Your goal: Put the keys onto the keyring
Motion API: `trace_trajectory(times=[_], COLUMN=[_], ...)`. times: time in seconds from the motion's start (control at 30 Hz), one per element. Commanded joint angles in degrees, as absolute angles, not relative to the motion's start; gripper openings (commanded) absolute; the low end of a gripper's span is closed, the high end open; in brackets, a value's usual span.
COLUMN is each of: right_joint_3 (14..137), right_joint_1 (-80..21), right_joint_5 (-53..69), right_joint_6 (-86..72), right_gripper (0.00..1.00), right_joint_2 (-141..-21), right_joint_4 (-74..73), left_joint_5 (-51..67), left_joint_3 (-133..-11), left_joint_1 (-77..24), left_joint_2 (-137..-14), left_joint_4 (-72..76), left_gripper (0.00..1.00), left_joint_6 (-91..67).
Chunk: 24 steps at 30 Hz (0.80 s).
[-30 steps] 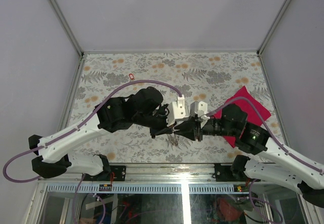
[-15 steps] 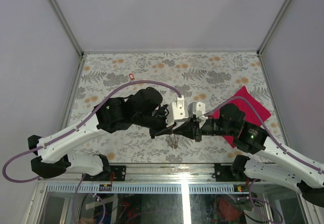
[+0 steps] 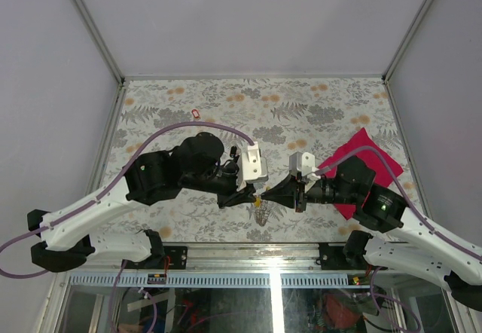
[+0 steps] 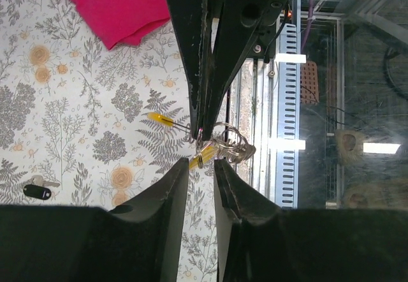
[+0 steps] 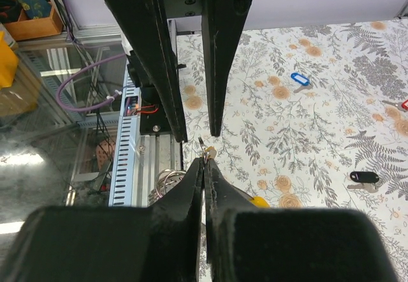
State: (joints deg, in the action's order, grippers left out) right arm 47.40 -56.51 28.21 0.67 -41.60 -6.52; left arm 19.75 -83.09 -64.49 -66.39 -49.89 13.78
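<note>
My right gripper (image 5: 204, 161) is shut on the keyring (image 4: 231, 148), pinching the thin wire at its tips; the silvery loops (image 5: 167, 180) hang just off the table's near edge. A yellow-headed key (image 4: 162, 119) sticks out beside those tips, and a small yellow piece (image 4: 200, 159) sits on the ring. My left gripper (image 4: 200, 164) stands open just short of the ring, with nothing between its fingers. In the top view the two grippers (image 3: 252, 190) (image 3: 265, 195) meet tip to tip above the hanging keyring (image 3: 261, 209). Loose keys lie on the table: black (image 5: 363, 177), blue (image 5: 298, 78), red (image 3: 196, 113).
A magenta cloth (image 3: 369, 156) lies at the right of the flowered table (image 3: 181, 99), partly under the right arm. The slotted metal rail (image 4: 285, 122) and glass front edge run just beside the grippers. Grey walls close in the back and sides.
The left gripper has let go and opened. The right gripper has shut on the keyring, which now hangs from it alone.
</note>
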Motion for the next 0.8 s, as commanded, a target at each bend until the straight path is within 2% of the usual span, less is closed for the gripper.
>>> trace_trajectory(times=[0.0, 0.17, 0.37, 0.47, 0.77], right_joint_3=[50.08, 50.32, 50.51, 50.99, 51.69], right_joint_1=[-56.46, -56.5, -56.45, -56.45, -56.5], right_joint_5=[29.62, 29.53, 29.53, 29.32, 27.69], right_joint_6=[-0.57, -0.84, -1.15, -1.23, -1.93], right_gripper=[0.0, 0.0, 0.0, 0.0, 0.0], right_joint_2=[-40.4, -40.28, -39.98, -39.39, -37.38], right_joint_4=[-1.67, -1.58, -1.24, -1.19, -0.14], left_joint_5=[21.52, 21.92, 21.81, 21.89, 21.68], left_joint_3=[-81.14, -80.52, -80.53, -81.09, -81.92], left_joint_1=[-64.78, -64.83, -64.78, -64.81, -64.85], left_joint_2=[-64.92, -64.65, -64.97, -65.17, -65.19], left_joint_4=[-43.71, -42.2, -42.13, -42.4, -42.82], left_gripper=[0.24, 0.25, 0.06, 0.0, 0.0], left_joint_6=[12.71, 12.31, 12.39, 12.66, 13.44])
